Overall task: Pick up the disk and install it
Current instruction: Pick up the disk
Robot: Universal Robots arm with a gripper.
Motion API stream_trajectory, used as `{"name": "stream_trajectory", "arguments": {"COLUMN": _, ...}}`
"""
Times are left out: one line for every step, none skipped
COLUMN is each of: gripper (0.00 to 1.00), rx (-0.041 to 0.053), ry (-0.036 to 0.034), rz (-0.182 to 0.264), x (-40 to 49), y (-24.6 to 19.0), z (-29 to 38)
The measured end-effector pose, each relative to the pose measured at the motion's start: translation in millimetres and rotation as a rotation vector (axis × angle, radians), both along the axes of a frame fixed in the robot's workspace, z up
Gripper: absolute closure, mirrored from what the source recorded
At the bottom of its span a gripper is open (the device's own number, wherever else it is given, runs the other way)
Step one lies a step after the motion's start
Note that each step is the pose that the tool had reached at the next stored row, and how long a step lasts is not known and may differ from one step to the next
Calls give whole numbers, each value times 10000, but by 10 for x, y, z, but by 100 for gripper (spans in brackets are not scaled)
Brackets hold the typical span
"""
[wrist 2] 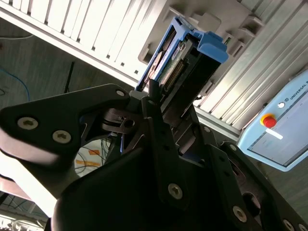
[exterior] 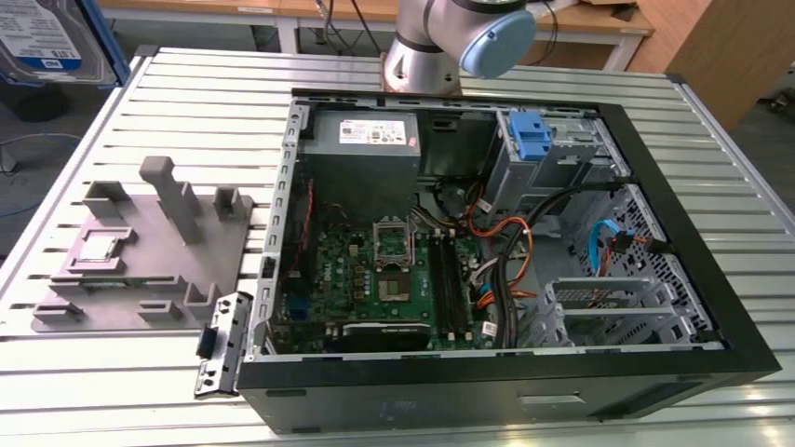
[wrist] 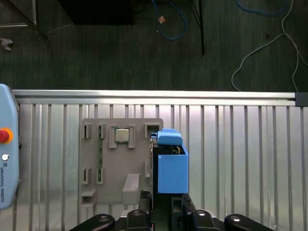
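The disk [wrist 2: 180, 60], a drive edged by a blue carrier frame, is held edge-on between my gripper's [wrist 2: 166, 103] black fingers in the second wrist view. In the first wrist view the disk's blue carrier [wrist: 171, 166] sticks out from the gripper [wrist: 161, 204] and hangs over the edge of the grey fixture plate [wrist: 120, 159] on the slatted table. The exterior view has the disk [exterior: 44, 42] raised at its far upper left, label facing the camera. The open computer case [exterior: 267, 279] lies on its side, with a drive bay and blue latch [exterior: 531, 135] at its back.
The grey fixture plate [exterior: 137, 251] with upright pegs sits at the exterior view's left of the case. A detached silver bracket [exterior: 218, 345] lies by the case's near left corner. A pale blue teach pendant [wrist: 7, 159] rests on the slatted table [wrist: 240, 159]. Cables lie on the dark floor [wrist: 144, 48].
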State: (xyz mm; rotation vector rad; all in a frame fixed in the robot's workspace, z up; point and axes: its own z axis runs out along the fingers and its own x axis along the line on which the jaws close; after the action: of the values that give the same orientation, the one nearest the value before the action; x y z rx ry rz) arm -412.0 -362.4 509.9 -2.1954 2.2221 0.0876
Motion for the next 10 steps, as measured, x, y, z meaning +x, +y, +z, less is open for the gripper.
{"name": "stream_trajectory", "arguments": {"gripper": 65, "rx": 0, "ry": 1, "rz": 0, "x": 1, "y": 0, "z": 0}}
{"name": "stream_trajectory", "arguments": {"gripper": 65, "rx": 0, "ry": 1, "rz": 0, "x": 4, "y": 0, "z": 0}}
{"name": "stream_trajectory", "arguments": {"gripper": 65, "rx": 0, "ry": 1, "rz": 0, "x": 6, "y": 0, "z": 3}}
{"name": "stream_trajectory", "arguments": {"gripper": 65, "rx": 0, "ry": 1, "rz": -1, "x": 6, "y": 0, "z": 3}}
{"name": "stream_trajectory", "arguments": {"gripper": 65, "rx": -1, "ry": 1, "rz": 1, "x": 7, "y": 0, "z": 4}}
{"name": "stream_trajectory", "arguments": {"gripper": 65, "rx": -1, "ry": 2, "rz": 1, "x": 9, "y": 0, "z": 4}}
{"name": "stream_trajectory", "arguments": {"gripper": 65, "rx": -1, "ry": 2, "rz": 1, "x": 12, "y": 0, "z": 4}}
{"name": "stream_trajectory", "arguments": {"gripper": 65, "rx": -1, "ry": 2, "rz": 1, "x": 16, "y": 0, "z": 4}}
{"name": "stream_trajectory", "arguments": {"gripper": 65, "rx": 0, "ry": 2, "rz": 1, "x": 19, "y": 0, "z": 4}}
{"name": "stream_trajectory", "arguments": {"gripper": 65, "rx": 0, "ry": 0, "rz": 0, "x": 21, "y": 0, "z": 3}}
